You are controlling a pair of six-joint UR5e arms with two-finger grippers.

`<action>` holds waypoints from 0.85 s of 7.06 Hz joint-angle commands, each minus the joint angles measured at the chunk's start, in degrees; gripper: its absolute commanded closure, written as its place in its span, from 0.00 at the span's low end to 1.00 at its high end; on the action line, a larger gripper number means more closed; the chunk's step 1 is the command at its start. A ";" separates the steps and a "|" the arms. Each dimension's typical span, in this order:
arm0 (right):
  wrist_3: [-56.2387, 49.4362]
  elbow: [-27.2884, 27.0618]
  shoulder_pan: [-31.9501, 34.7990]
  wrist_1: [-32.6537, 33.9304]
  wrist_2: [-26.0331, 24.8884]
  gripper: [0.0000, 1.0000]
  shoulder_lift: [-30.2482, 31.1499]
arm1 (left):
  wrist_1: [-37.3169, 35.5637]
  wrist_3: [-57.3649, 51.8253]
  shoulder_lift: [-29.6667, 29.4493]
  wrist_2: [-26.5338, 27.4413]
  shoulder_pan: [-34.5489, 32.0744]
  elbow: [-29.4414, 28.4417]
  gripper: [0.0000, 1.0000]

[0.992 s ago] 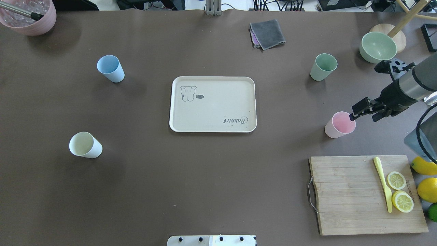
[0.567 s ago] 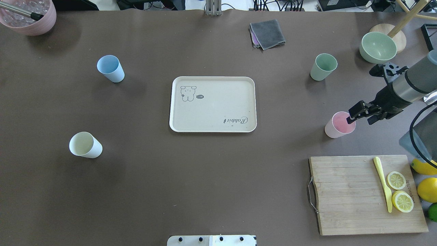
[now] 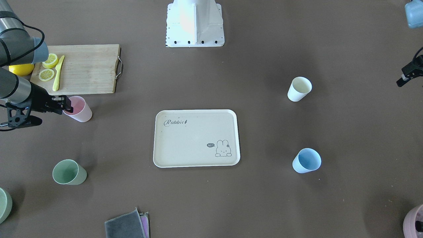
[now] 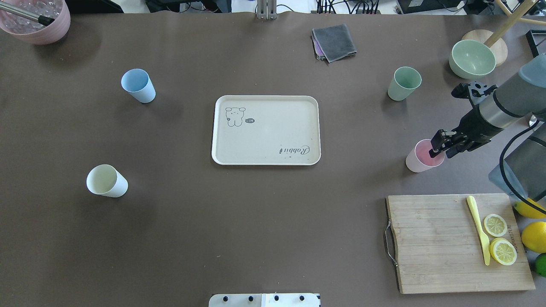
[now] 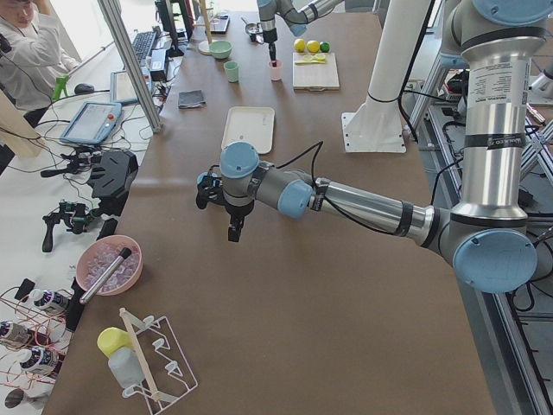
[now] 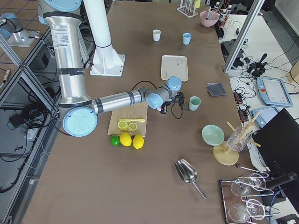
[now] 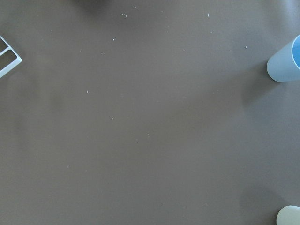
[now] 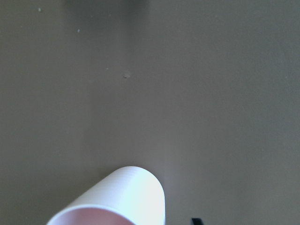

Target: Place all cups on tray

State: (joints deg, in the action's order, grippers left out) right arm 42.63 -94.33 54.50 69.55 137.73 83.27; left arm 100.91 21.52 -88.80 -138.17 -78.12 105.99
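Cups all stand on the desk (image 4: 256,234), off the tray (image 4: 273,136). Nearest us is the cream cup (image 4: 106,181), then the pink cup (image 4: 420,158), with the right claw (image 4: 438,147) spread astride its rim. The tray lies mid-desk; farther off stand the blue cup (image 4: 137,85) and green cup (image 4: 403,83). We cannot tell whether the left claw (image 3: 408,76) is spread.

Tally by kind
One pink cup (image 4: 413,162), one cream-white cup (image 4: 106,181), one sage green cup (image 4: 403,83), one light blue cup (image 4: 137,85); one tray (image 4: 265,130), one wooden cutting board (image 4: 435,243), two lemon slices (image 4: 495,225), one yellow knife (image 4: 478,228), two whole lemons (image 4: 534,236), one lime (image 4: 541,264), one green bowl (image 4: 472,58).
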 commanded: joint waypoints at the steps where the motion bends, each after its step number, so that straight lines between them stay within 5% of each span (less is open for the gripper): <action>1: 0.00 -1.72 -0.62 0.06 0.26 1.00 -0.39 | 4.45 9.56 -0.76 2.81 6.37 0.18 0.07; 4: 6.29 -1.57 -2.02 0.93 -1.83 1.00 -10.63 | 8.95 23.80 -0.32 6.50 18.49 4.21 0.12; 6: 14.82 4.30 -6.58 0.85 -8.32 1.00 -21.17 | 8.95 24.01 -0.59 12.90 27.29 5.45 0.16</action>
State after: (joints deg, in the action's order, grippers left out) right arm 52.76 -93.64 50.62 70.42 133.15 68.48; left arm 109.75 44.86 -89.30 -128.50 -55.86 110.67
